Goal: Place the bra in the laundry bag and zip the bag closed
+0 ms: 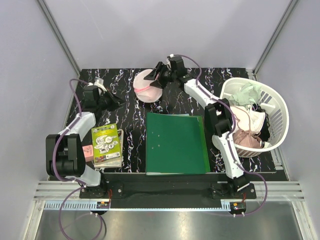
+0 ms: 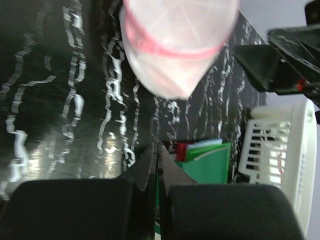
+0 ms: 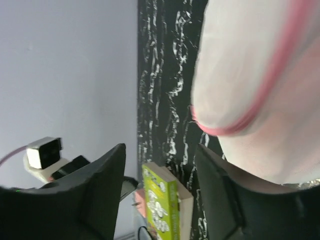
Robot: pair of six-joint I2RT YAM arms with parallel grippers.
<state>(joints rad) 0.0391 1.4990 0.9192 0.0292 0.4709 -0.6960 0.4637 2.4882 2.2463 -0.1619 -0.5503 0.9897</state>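
My left claw (image 2: 157,152) is closed on nothing, and my right claw (image 3: 161,150) stands open with nothing between its fingers. The one bag (image 1: 146,86) sits on the worktop (image 1: 130,125) just beside the right claw and ahead of the left. Back from the right claw lie one folder (image 1: 175,142) and one basket (image 1: 277,107).

Laundry bag (image 1: 148,86) at far centre, folder (image 1: 176,143) before it, basket (image 1: 283,117) at right, books (image 1: 107,145) at left
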